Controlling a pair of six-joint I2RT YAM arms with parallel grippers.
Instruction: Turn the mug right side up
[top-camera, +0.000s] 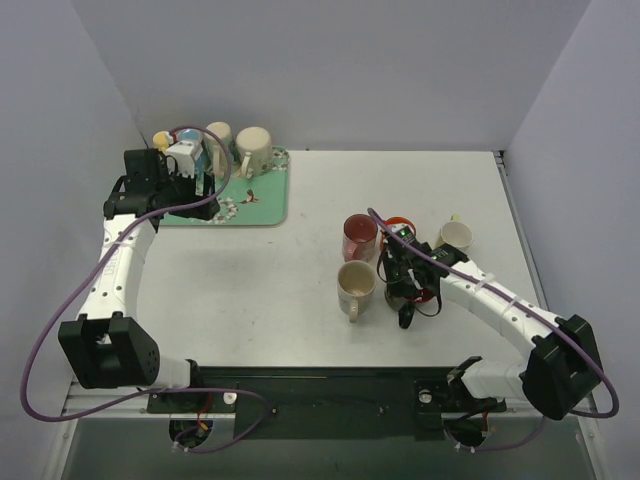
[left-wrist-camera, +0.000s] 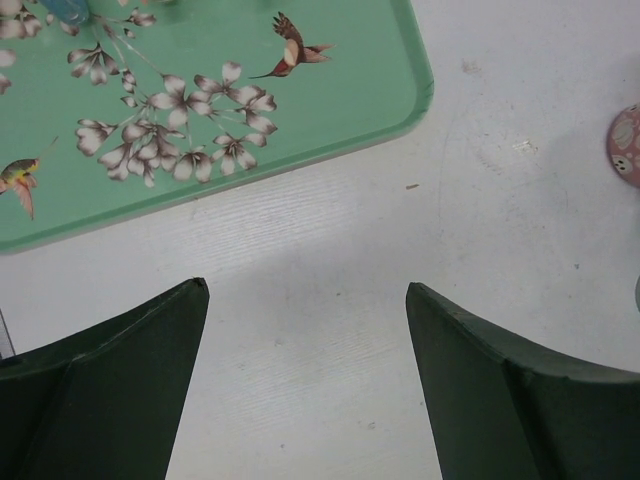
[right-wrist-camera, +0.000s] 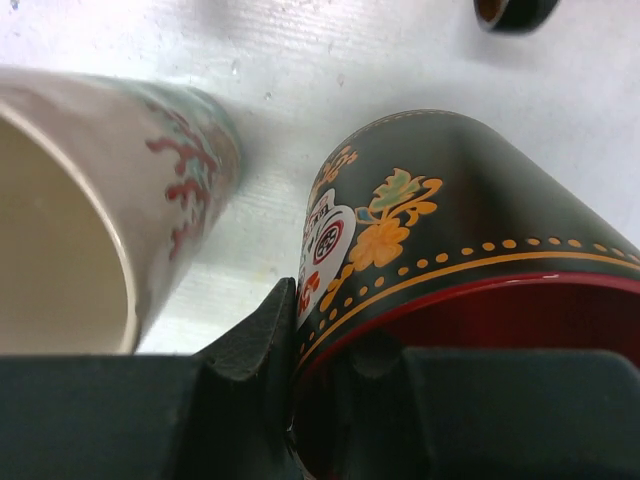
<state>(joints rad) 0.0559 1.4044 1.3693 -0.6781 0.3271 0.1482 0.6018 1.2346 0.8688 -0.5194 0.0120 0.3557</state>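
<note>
The mug (right-wrist-camera: 450, 200) is black with orange flowers and a red inside. It is upright, with its mouth toward the right wrist camera and its base away. My right gripper (right-wrist-camera: 322, 330) is shut on its rim, one finger outside the wall and one inside. In the top view the gripper (top-camera: 400, 275) covers most of the mug (top-camera: 390, 266), right of a cream mug. My left gripper (left-wrist-camera: 305, 300) is open and empty over bare table just off the green tray's corner. In the top view it (top-camera: 197, 188) is at the far left.
An upright cream mug (top-camera: 356, 284) stands close on the left of the held mug, and also shows in the right wrist view (right-wrist-camera: 90, 230). A pink mug (top-camera: 360, 236), an orange-red mug (top-camera: 401, 222) and a small white cup (top-camera: 455, 236) stand nearby. The flowered green tray (top-camera: 262, 203) holds several mugs.
</note>
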